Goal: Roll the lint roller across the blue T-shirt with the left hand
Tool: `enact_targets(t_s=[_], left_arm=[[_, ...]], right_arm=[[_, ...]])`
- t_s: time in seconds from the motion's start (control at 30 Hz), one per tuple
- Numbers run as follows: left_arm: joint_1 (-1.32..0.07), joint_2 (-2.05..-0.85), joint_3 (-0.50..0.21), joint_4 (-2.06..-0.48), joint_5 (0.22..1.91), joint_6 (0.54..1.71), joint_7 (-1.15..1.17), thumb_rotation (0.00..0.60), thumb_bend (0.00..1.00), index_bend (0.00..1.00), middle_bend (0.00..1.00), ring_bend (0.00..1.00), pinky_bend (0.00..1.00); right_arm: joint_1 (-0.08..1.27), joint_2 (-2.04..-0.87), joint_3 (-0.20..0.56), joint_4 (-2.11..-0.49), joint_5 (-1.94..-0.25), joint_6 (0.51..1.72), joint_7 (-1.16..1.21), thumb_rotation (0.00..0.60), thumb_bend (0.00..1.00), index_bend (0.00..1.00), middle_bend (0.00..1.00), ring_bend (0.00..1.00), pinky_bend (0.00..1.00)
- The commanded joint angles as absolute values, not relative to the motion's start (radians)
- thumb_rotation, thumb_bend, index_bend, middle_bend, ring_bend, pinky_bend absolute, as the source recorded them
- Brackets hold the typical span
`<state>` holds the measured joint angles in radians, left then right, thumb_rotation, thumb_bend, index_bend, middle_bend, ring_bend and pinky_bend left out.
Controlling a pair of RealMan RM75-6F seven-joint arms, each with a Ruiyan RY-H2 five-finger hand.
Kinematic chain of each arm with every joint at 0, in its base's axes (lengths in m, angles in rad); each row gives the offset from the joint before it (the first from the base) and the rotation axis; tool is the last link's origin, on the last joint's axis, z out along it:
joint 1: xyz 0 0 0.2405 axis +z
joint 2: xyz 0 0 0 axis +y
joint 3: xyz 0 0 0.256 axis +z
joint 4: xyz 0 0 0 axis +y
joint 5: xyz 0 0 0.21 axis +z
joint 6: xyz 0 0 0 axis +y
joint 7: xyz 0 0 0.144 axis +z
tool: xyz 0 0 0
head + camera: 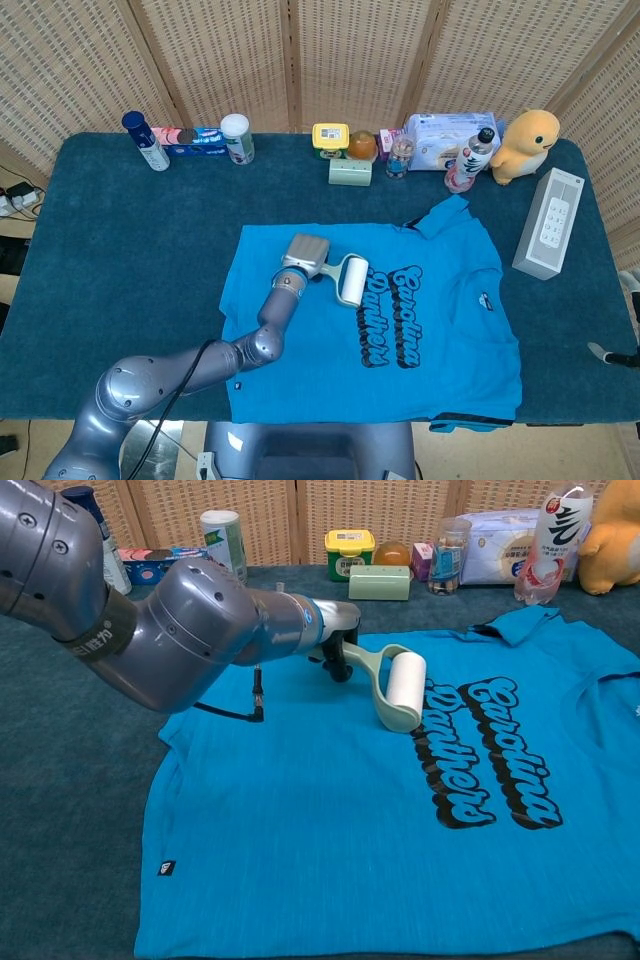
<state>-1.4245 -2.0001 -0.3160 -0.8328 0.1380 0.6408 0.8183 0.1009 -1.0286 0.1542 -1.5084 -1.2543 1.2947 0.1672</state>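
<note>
The blue T-shirt (400,330) (340,830) lies flat on the table, its black lettering (390,315) (485,745) on the right half. My left hand (305,253) (335,645) grips the pale green handle of the lint roller. The roller's white head (354,279) (404,685) rests on the shirt at the left edge of the lettering. My right hand (628,320) shows only as a sliver at the right edge of the head view, off the table.
Bottles, boxes and jars (340,145) (350,555) line the far edge of the table. An orange plush dinosaur (525,145) and a white box (548,222) stand at the far right. Dark blue cloth (130,230) covers the table.
</note>
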Motion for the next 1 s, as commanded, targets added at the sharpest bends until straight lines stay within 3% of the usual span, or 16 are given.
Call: enact_targets(t_s=[0.03,0.57,1.0], left_arm=[[-1.426,-2.010,-0.324,-0.824,0.150,0.636,0.807,0.600,0.82,1.00,0.85,0.84,1.00],[-1.447,-2.020,-0.290,-0.804,0.093,0.654,0.925,0.600,0.82,1.00,0.85,0.84,1.00],[-1.354,-1.913,-0.254,-0.913,0.060,0.734,0.981,0.600,0.82,1.00,0.85,0.84,1.00]], right_arm=[[0.101,-1.028,0.154,-1.509,-1.255,1.294,0.168,0.600,0.00,0.04,0.00,0.00,0.00],[0.099,-1.024,0.153,-1.516,-1.260,1.299,0.170,0.600,0.00,0.04,0.00,0.00,0.00],[0.098,-1.024,0.149,-1.527,-1.272,1.308,0.162,0.600,0.00,0.04,0.00,0.00,0.00]])
